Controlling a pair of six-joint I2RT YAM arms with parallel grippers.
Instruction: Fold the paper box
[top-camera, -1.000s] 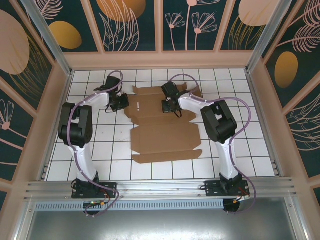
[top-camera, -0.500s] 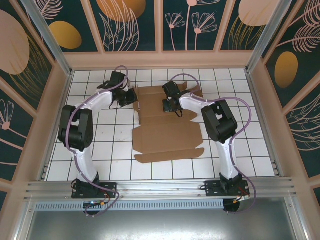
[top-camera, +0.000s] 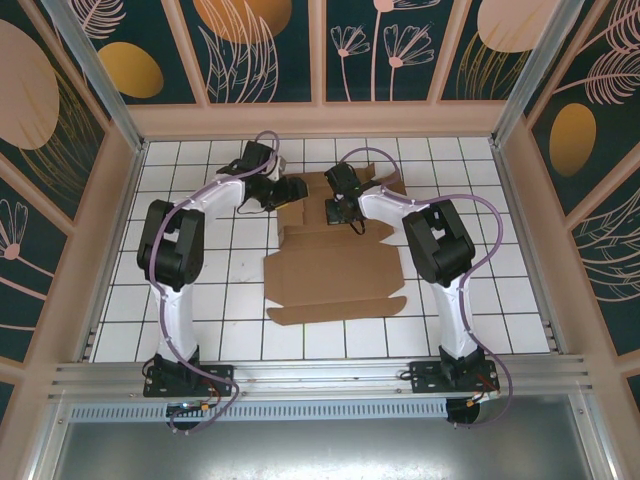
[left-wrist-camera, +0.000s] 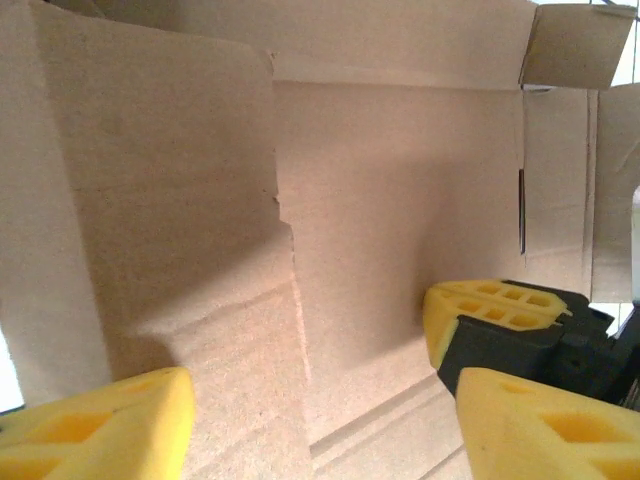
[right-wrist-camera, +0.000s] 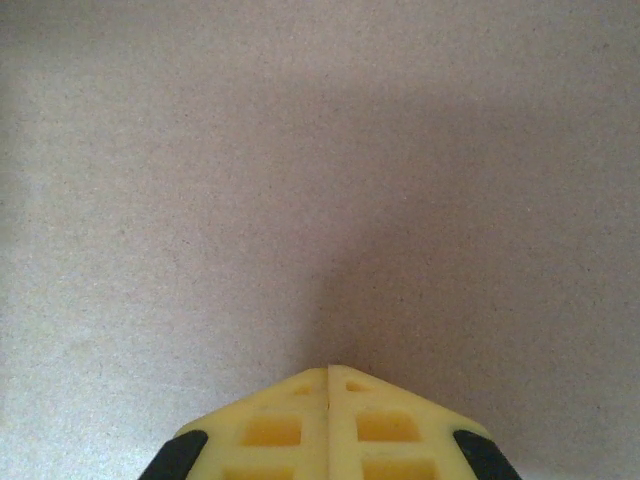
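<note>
Left wrist — left jaws spread, released, over paper box (left-wrist-camera: 400, 200) | right jaws clenched empty — tip on it

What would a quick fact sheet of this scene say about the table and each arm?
Object: brown cardboard box, unfolded, mostly flat
Surface: white tiled table
Left gripper: open, holding nothing, at the far left flap, which is folded inward
Right gripper: shut, tip down on the cardboard's far part
Stage: folding barely begun
</note>
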